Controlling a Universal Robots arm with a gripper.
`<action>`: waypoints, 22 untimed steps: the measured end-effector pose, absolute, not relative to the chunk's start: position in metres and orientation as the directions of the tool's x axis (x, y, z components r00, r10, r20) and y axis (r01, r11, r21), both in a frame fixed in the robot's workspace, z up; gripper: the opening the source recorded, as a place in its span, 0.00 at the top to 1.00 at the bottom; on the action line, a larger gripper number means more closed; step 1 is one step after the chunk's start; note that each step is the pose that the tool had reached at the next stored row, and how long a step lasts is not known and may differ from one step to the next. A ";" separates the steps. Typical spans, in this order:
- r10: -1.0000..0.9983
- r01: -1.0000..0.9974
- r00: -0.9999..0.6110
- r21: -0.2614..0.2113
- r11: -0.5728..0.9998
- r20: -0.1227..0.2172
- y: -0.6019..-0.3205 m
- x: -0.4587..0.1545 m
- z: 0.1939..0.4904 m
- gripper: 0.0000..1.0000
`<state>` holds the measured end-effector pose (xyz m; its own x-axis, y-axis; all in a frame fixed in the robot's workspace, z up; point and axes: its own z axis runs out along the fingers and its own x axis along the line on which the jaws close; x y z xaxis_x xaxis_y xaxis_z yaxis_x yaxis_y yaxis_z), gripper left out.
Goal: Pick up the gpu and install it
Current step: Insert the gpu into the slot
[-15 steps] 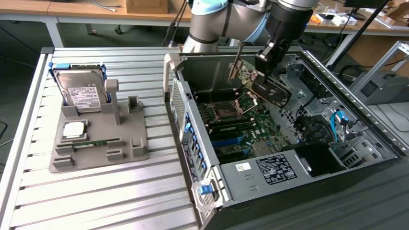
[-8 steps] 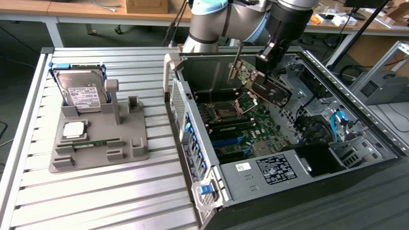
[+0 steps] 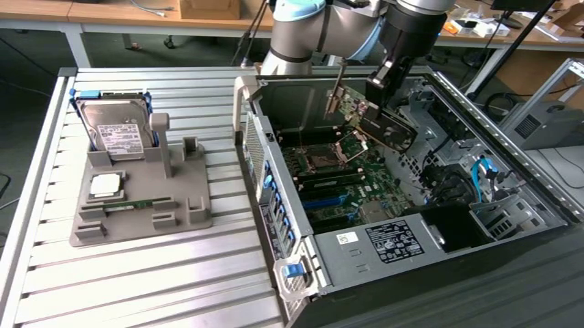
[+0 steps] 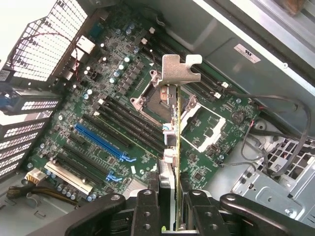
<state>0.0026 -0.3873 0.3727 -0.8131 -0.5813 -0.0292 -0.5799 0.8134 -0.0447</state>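
My gripper (image 3: 378,90) hangs over the open computer case (image 3: 273,171), shut on the gpu (image 3: 370,123). The gpu is a green card with a black cooler block on one face, held tilted in the air above the motherboard (image 3: 365,184). Its silver end bracket (image 3: 336,89) sticks up toward the case's rear wall. In the wrist view the gpu (image 4: 176,128) is seen edge-on between my two black fingers (image 4: 147,211), with its bracket tab (image 4: 180,69) at the far end. Below it lie the CPU socket and the blue expansion slots (image 4: 98,142).
At the exterior view's left a grey fixture (image 3: 137,219) on the slatted table holds a hard drive (image 3: 114,130), a processor (image 3: 105,184) and a memory stick (image 3: 137,203). Inside the case are a power supply (image 3: 392,239), drive cages and cables (image 4: 275,142) beside the motherboard.
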 end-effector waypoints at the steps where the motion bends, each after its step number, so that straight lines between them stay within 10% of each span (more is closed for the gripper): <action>1: -0.583 -0.582 -0.812 -0.045 0.812 -0.029 -0.387 0.003 0.373 0.73; 22: -0.628 -0.627 -0.778 -0.045 0.778 -0.029 -0.387 0.003 0.373 0.73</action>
<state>0.0026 -0.3873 0.3727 -0.7776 -0.6281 -0.0293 -0.6267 0.7780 -0.0447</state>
